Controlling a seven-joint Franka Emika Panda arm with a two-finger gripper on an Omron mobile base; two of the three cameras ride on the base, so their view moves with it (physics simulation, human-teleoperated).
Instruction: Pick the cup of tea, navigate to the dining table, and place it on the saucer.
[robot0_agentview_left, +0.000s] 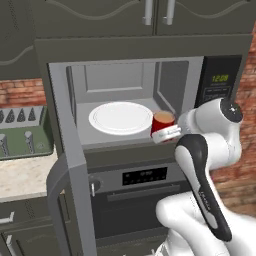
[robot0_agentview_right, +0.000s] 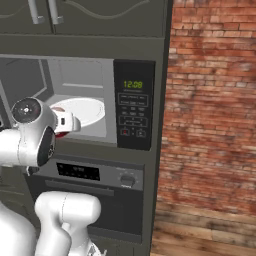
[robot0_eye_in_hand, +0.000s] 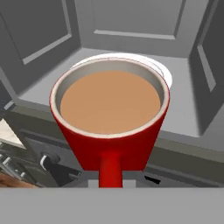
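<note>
Item: cup of tea (robot0_eye_in_hand: 109, 131), red, near-full, at microwave (robot0_agentview_left: 125, 80) front lip, right of white plate (robot0_agentview_left: 120, 118). Gripper (robot0_agentview_left: 167, 134) at cup handle; jaw grip not discernible. Risk: tilt or jolt in transit spills tea; knocking open door (robot0_agentview_left: 70, 200).

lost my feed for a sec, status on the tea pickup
Gripper at the cup of tea, grip unconfirmed. Cup at the open microwave front edge, right of the white plate. Microwave door swung open on the left.
</note>
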